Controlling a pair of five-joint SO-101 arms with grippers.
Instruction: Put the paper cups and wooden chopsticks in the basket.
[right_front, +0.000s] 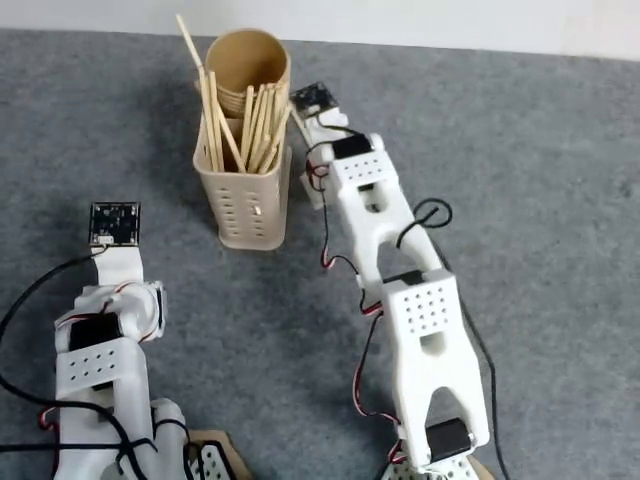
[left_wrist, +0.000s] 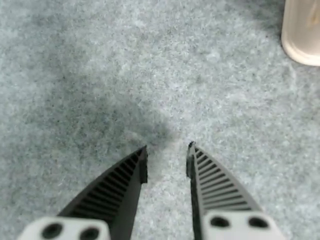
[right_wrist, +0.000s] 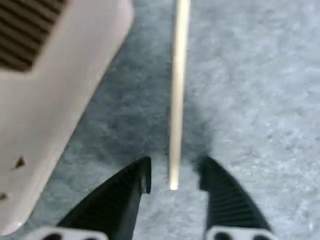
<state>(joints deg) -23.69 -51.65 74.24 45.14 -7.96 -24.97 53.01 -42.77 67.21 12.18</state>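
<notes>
A beige perforated basket (right_front: 245, 195) stands on the grey carpet. It holds stacked brown paper cups (right_front: 247, 60) and several wooden chopsticks (right_front: 262, 120). The right arm (right_front: 365, 190) reaches to the basket's right side. In the right wrist view, my right gripper (right_wrist: 172, 175) is open, low over the carpet beside the basket (right_wrist: 50, 100). One more chopstick (right_wrist: 177, 90) runs away from it, its near end between the fingers without touching either. My left gripper (left_wrist: 167, 155) is open over bare carpet, with the basket's corner (left_wrist: 302, 35) farther off. The left arm (right_front: 110, 300) sits at the near left.
Grey carpet (right_front: 540, 150) covers the whole table. Thin cables (right_front: 345, 265) hang along the right arm.
</notes>
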